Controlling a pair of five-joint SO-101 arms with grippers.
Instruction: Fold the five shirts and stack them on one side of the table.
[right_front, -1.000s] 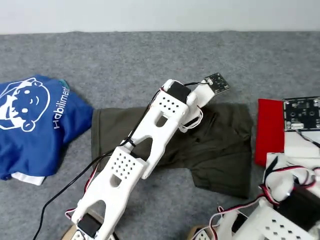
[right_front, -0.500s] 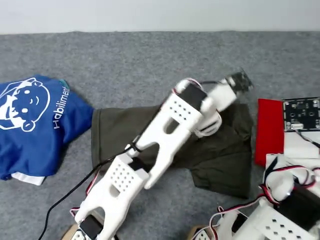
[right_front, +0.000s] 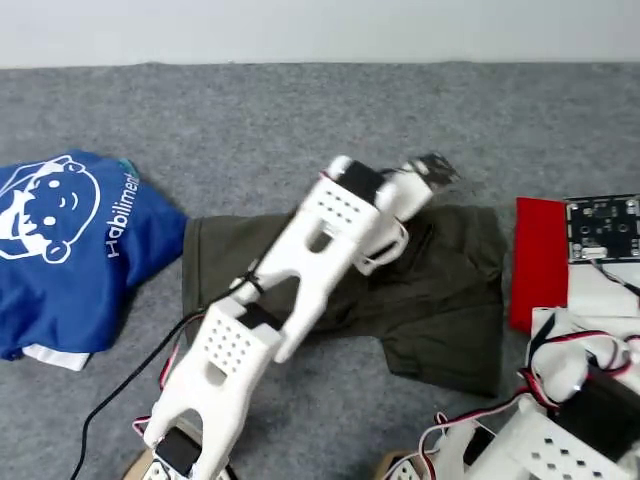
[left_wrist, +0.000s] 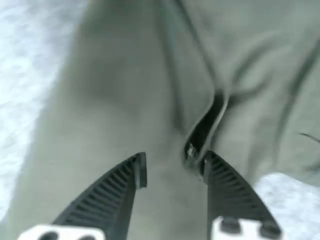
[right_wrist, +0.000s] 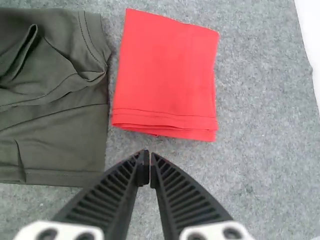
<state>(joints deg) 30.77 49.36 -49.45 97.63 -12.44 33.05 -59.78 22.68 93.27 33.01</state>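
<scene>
Olive shirt (right_front: 445, 290) — lay spread mid-table; left gripper (left_wrist: 174, 164) hung over it, jaws apart, holding nothing. Red shirt (right_wrist: 165, 90) — folded, just beside the olive one; right gripper (right_wrist: 148, 159) pressed closed, empty. Blue shirt (right_front: 70, 250) lay well apart.

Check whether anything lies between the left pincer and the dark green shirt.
Nothing visible does. The left pincer hangs open right over the dark green shirt, beside a pucker in the cloth, with only the shirt's own fabric below it.
</scene>
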